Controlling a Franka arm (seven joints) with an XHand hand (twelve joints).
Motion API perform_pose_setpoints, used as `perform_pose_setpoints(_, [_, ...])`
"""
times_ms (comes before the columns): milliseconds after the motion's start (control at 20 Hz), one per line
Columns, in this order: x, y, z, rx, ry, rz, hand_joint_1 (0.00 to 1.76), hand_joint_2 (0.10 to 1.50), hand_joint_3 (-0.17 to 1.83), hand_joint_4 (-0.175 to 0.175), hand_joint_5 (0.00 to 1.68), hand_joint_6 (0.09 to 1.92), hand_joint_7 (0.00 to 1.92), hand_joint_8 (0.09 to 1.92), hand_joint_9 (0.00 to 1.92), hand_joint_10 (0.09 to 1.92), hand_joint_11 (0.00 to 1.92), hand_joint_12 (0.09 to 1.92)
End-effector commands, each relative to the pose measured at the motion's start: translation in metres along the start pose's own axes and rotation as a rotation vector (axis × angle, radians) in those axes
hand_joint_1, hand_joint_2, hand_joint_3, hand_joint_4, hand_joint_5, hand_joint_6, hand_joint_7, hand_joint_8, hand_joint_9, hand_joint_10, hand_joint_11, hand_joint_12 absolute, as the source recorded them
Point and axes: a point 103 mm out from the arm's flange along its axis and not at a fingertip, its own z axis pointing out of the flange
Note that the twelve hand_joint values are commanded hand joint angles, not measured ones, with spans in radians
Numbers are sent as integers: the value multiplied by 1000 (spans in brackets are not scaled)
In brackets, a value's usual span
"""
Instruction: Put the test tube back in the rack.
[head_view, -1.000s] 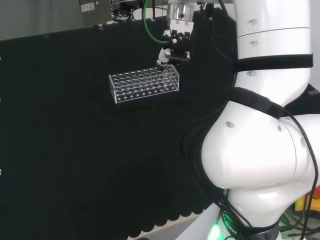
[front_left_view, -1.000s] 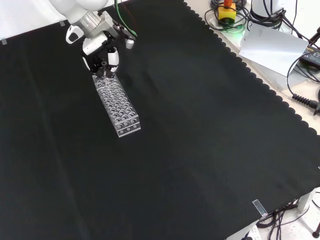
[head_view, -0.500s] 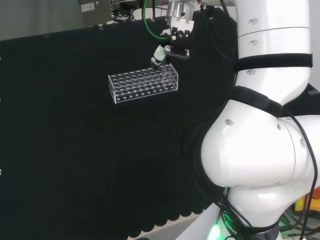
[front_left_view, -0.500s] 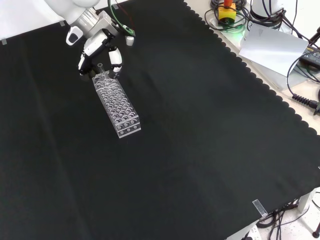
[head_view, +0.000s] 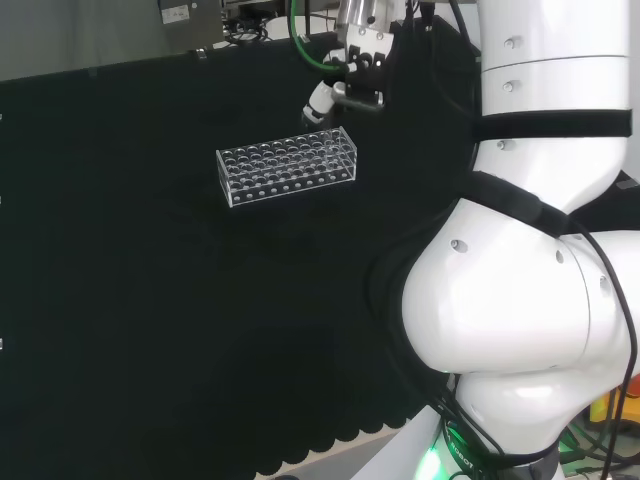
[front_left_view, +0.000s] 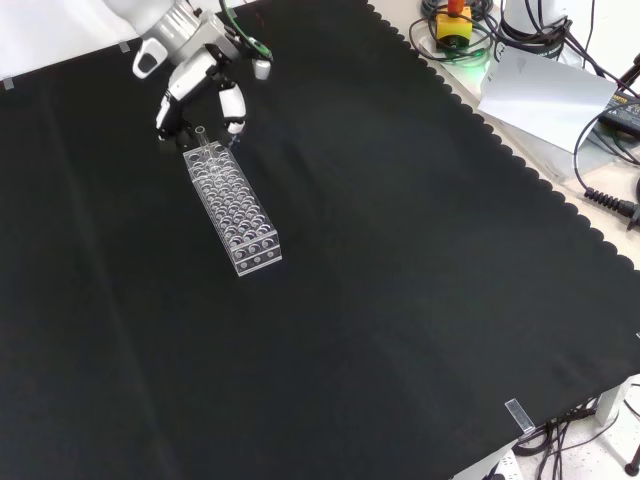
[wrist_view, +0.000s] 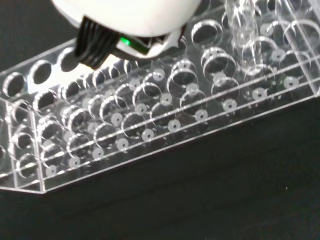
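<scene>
A clear plastic test tube rack (front_left_view: 236, 209) with several rows of holes lies on the black cloth; it also shows in the head view (head_view: 288, 166). A clear test tube (front_left_view: 201, 139) stands upright in a hole at the rack's far end in the front view. The wrist view shows the test tube (wrist_view: 240, 26) seated in the rack (wrist_view: 150, 125). The hand (front_left_view: 197, 83) hovers just above that end, open, its fingers (front_left_view: 233, 104) spread to either side and apart from the tube. In the head view the hand (head_view: 343, 84) hangs above the rack's right end.
The arm's white links (head_view: 530, 250) stand at the head view's right. Past the cloth's scalloped edge (front_left_view: 520, 150) in the front view lie cables and a grey box (front_left_view: 545, 95).
The hand has let go of the test tube, spread its fingers and risen off the rack's end. The tube stays standing in the rack, which has not moved.
</scene>
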Motion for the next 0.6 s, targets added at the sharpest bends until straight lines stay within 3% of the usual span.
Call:
perform_pose_setpoints(50, [6, -20, -32, -43, -9, -19, 1021, 545, 656, -84, 327, 467, 410, 939, 535, 907, 316, 1500])
perform_pose_setpoints(600, [28, -73, -108, -147, -45, -50, 1017, 550, 648, -83, 332, 441, 399, 939, 525, 906, 311, 1500])
